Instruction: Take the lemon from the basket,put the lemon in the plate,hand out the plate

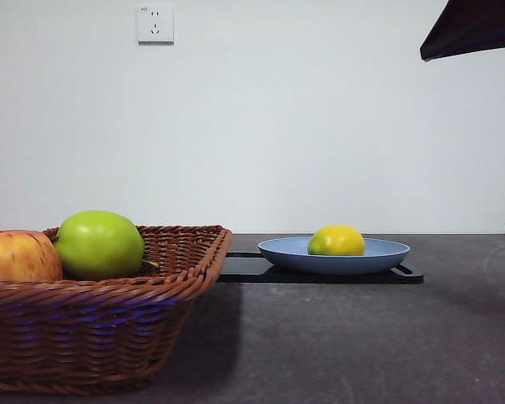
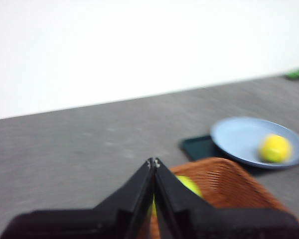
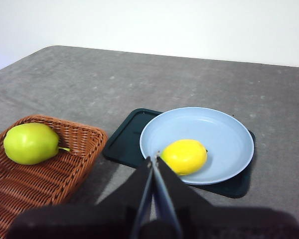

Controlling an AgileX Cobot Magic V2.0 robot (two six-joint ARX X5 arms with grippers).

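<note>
From my remote station: the lemon (image 3: pixel 184 156) lies in the plate (image 3: pixel 229 129), toward its near side, and the plate sits on a black tray (image 3: pixel 127 134) just beside the basket (image 3: pixel 79 137). The green apple (image 1: pixel 99 244) and a red-yellow apple (image 1: pixel 17 257) stay in the basket. My left gripper (image 2: pixel 154 162) hangs over the basket, jaws pressed together and empty. My right gripper (image 3: pixel 154 159) hovers high up, to the right of the plate, jaws together, holding nothing. Picking and placing look done to me; handing out the plate is what remains.
</note>
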